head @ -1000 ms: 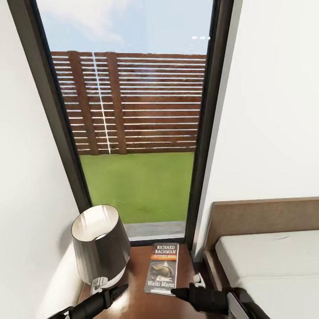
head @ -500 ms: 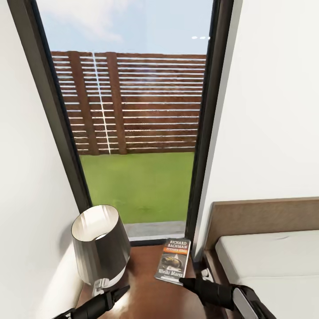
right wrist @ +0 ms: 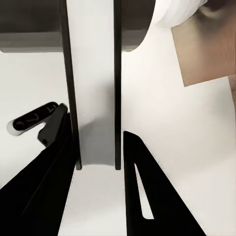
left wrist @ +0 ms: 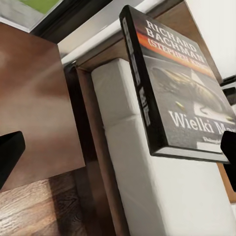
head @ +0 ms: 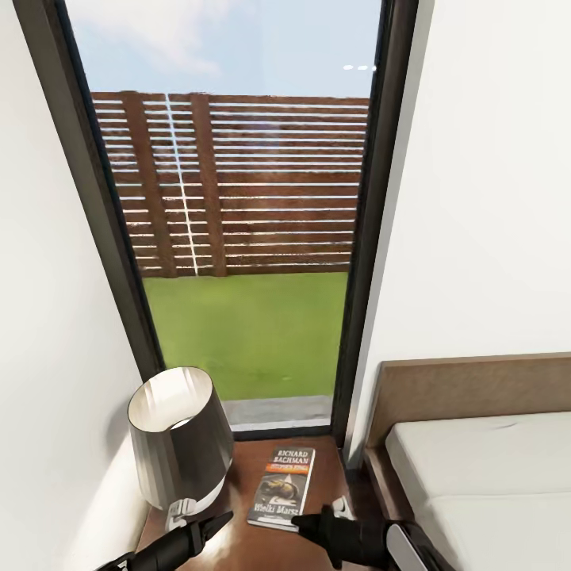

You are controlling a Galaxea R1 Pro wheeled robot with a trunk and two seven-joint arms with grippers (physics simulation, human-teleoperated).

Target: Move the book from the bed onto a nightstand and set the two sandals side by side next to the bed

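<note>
The book (head: 281, 488) hangs over the nightstand (head: 317, 476), toward the surface's edge nearest the bed (head: 476, 460), and the right claw (head: 305, 523) has it by the lower edge. In the right wrist view the book's edge (right wrist: 96, 83) sits squarely between the two dark fingers (right wrist: 59, 162), so that claw is clamped on the book. The left wrist view catches the cover from below and shows it tilted, clear of the wood, so it looks not yet set down.

A lamp (head: 178, 436) takes the surface's corner by the window, leaving the bed-side half for the landing.

The left claw (head: 210, 523) hovers near the front edge, beside the lamp base; its fingertips sit wide apart in its own view, gaping and holding nothing.

Handling-wise, this is a thick hardcover: stiff along the spine, and stiff at the free end, with a glossy cover that may slide. A pinch at the bottom edge near the spine seems the safest hold.
</note>
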